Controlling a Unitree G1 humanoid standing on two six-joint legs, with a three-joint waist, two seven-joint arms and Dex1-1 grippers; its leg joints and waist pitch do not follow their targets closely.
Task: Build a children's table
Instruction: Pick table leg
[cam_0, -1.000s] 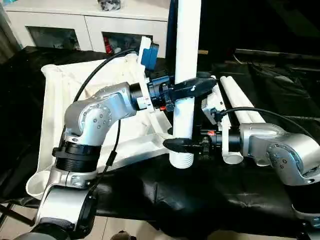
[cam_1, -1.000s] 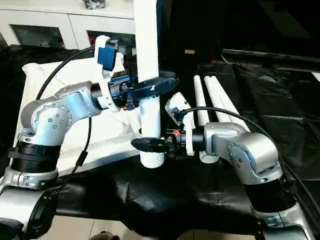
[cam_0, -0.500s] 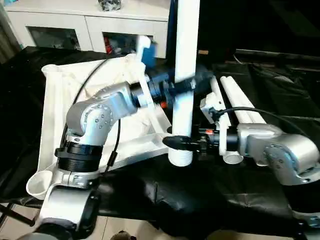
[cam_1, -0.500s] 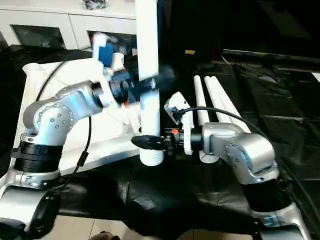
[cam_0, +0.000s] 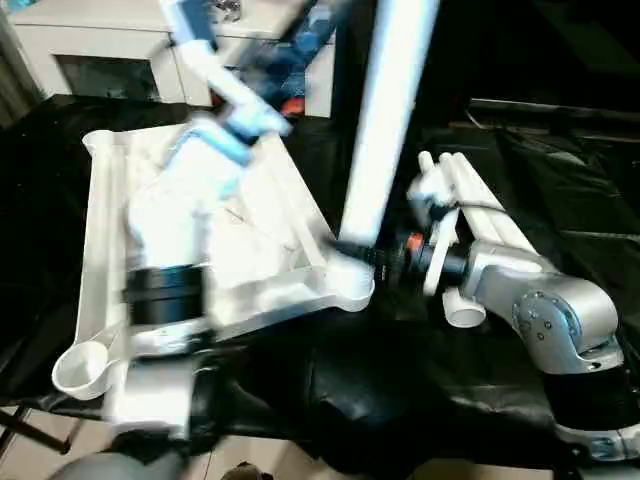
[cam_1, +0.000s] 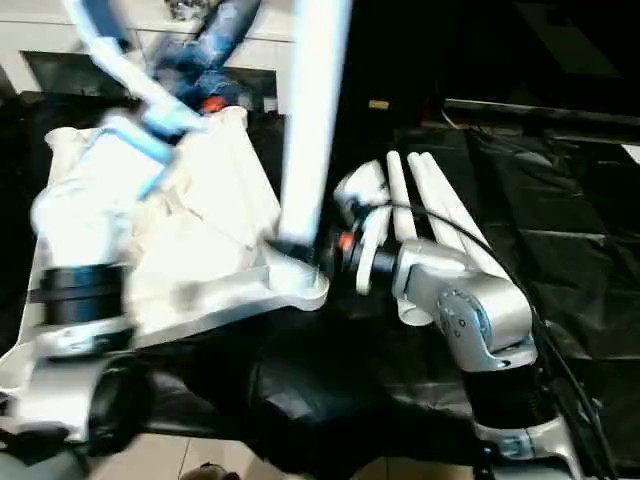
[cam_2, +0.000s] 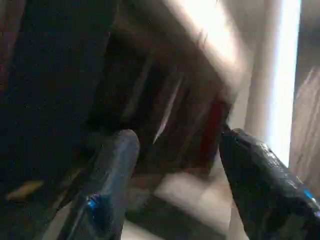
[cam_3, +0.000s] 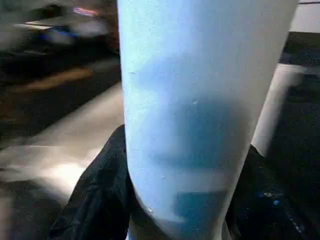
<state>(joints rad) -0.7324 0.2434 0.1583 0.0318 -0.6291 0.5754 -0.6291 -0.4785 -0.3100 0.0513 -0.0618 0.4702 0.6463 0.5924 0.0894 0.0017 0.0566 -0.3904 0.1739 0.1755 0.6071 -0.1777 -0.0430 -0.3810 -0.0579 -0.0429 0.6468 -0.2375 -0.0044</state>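
Our right gripper (cam_0: 352, 250) clasps the leg (cam_0: 385, 115) near its lower end, which hangs clear of the corner socket (cam_0: 345, 281) of the tabletop (cam_0: 150, 200) just beside it. Our left gripper (cam_2: 175, 165), fingers spread and empty, is raised away. Three spare legs (cam_0: 480, 215) lie beyond the right gripper

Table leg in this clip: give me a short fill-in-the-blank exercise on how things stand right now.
1. The right gripper is shut on the foot of the ___ leg.
2. The foot of that leg hangs clear of a round ___ socket of the tabletop.
3. The left gripper holds ___; its fingers stand apart.
4. The spare legs lie on the ___ cloth.

Missing words: white; corner; nothing; black
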